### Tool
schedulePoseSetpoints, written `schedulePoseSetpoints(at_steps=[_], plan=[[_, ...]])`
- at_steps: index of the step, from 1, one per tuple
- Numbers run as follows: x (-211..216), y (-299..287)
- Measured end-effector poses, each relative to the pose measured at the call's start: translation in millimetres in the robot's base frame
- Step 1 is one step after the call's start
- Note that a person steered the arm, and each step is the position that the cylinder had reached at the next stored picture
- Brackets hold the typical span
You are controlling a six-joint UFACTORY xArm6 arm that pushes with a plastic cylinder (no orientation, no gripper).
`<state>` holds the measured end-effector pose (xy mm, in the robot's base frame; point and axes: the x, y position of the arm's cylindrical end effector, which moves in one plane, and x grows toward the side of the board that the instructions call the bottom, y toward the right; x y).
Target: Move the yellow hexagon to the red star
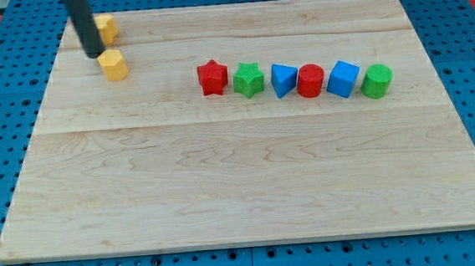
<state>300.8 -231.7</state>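
Yellow hexagon [114,64] sits near the view's top left on the wooden board [224,176], my tip [95,55] touching its upper-left edge, no claw on this rod, and the red star [212,77] well apart to its right.

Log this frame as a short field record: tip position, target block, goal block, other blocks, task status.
tip: my tip at the view's upper left, just up-left of the yellow hexagon
goal: red star, left end of the row, well apart from the hexagon
other yellow: yellow block, partly hidden behind the rod
row, left to right: green star, blue block, red cylinder, blue cube, green cylinder
status: not yet done
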Motion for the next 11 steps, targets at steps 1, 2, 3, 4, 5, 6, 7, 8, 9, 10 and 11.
schedulePoseSetpoints(at_steps=[1,2,3,4,5,6,7,8,9,10,11], plan=[[40,33],[37,36],[22,24],[19,83],[6,86],[-7,95],[-14,94],[-15,130],[6,130],[24,127],[35,123]])
